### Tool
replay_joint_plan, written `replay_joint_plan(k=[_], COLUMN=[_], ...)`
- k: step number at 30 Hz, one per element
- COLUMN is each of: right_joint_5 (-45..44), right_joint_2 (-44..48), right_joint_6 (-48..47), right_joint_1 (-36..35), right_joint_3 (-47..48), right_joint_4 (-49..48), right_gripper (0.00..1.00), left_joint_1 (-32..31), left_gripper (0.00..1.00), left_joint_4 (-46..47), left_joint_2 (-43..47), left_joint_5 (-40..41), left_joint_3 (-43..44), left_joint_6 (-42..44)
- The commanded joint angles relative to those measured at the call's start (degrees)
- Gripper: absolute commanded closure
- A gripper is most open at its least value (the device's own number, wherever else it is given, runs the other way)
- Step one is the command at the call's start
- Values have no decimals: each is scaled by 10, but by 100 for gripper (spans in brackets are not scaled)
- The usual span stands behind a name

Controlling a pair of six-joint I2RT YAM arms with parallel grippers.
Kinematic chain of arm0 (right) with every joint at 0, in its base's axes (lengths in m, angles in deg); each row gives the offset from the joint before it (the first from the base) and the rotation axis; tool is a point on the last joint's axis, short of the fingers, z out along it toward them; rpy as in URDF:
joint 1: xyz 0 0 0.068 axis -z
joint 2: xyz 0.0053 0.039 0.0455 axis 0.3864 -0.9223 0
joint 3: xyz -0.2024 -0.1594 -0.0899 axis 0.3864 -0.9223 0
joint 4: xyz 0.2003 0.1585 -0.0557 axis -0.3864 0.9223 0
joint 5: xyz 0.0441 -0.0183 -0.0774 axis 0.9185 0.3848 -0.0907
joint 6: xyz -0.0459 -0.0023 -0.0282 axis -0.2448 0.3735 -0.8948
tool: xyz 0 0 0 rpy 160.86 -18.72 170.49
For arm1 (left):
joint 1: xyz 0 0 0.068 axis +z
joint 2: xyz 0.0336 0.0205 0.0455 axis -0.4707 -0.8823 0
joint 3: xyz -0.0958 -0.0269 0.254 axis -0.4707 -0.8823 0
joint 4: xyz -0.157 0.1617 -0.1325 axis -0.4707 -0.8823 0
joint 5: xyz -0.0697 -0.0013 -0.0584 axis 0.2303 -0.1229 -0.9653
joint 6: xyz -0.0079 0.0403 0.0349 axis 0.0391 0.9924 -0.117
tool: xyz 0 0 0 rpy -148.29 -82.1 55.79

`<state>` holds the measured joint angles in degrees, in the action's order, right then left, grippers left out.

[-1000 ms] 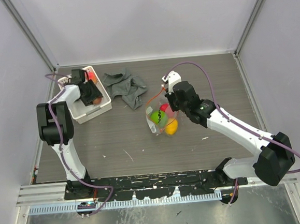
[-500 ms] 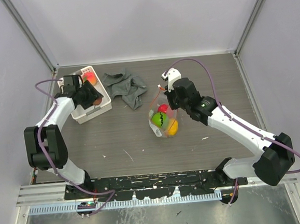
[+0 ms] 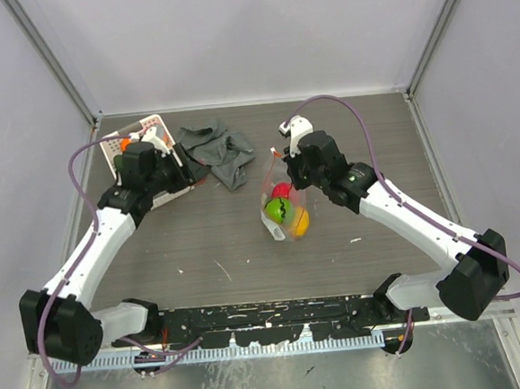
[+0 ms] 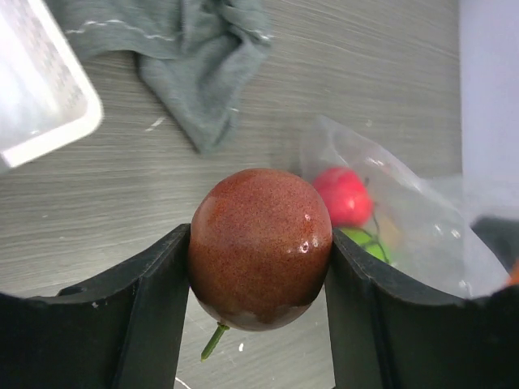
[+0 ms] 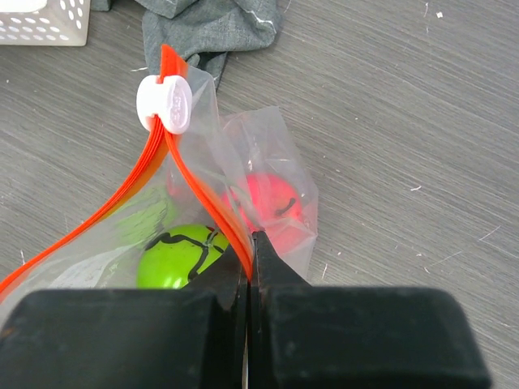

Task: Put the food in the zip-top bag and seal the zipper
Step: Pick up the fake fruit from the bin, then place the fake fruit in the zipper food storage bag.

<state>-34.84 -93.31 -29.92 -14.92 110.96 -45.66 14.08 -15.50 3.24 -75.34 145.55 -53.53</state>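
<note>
Now left gripper [image 4: 258,253] clasps the brown fruit [image 4: 259,231]; right gripper [image 5: 250,253] pinches the zipper [image 5: 207,194].

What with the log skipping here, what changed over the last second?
The left gripper lifted the brown fruit out of the basket and swung right, toward the bag. The right gripper stayed shut on the zipper, holding the bag up; the cloth did not move.

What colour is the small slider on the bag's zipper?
White. The slider sits on the red-orange zipper; the right wrist view shows it best.
</note>
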Motion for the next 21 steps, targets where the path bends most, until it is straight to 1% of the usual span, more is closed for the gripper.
replay_joint_plan(k=[1,9,14,21], right_joint_5=[15,30,50,72], right_joint_2=[5,6,-1,-8], right_joint_6=[17,16,11,16], right_joint_1=[1,2,1,2], right_joint_3=[31,54,72,72], right_joint_4=[-3,10,16,16], right_gripper=[100,100,100,100], left_joint_1=[-49,-120,-174,-262], left_gripper=[72,72,72,71], left_joint_4=[55,97,118,165], left_joint_2=[59,123,135,137], left_joint_5=[-4,-11,-33,-36], left_joint_3=[-6,-19,-9,3], left_joint_6=[26,57,101,166])
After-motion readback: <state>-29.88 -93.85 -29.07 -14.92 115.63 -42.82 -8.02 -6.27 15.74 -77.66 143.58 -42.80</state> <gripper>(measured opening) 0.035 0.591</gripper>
